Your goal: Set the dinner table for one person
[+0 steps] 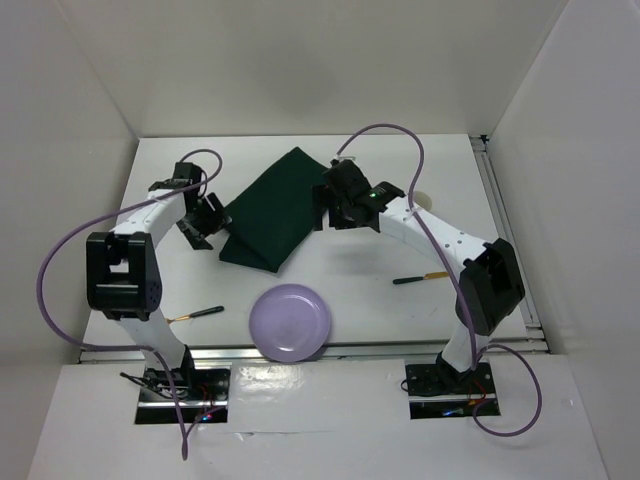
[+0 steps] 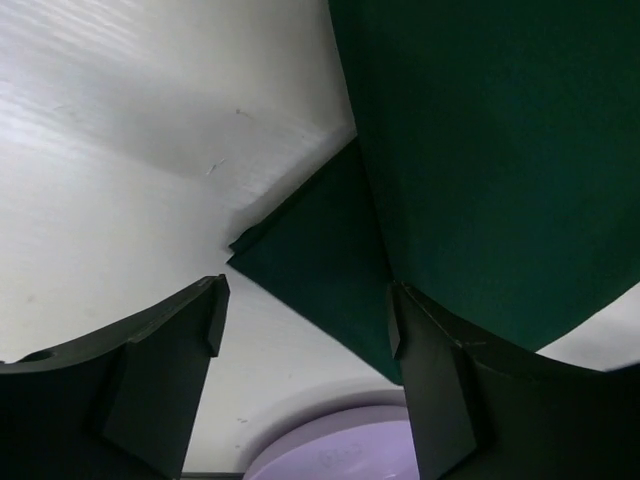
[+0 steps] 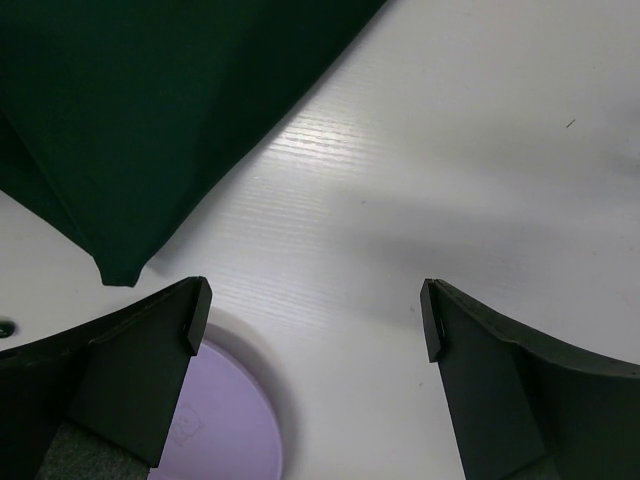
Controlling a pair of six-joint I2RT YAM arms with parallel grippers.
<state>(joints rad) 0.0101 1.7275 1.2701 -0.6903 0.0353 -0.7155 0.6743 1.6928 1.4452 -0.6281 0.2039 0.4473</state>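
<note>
Your left hand [image 1: 203, 224] open, empty, beside the green mat [image 1: 275, 208], your right hand [image 1: 331, 212] likewise, purple plate [image 1: 291, 321] at the near edge of the desk [image 1: 365, 305].

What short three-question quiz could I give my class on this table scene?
1. True or false: the purple plate lies on the green cloth.
2. The left gripper and right gripper are: A open, B shut on the cloth, C shut empty.
3. How many slim utensils lie on the table?
Key: 1 false, it sits on bare table; 2 A; 3 two.
</note>
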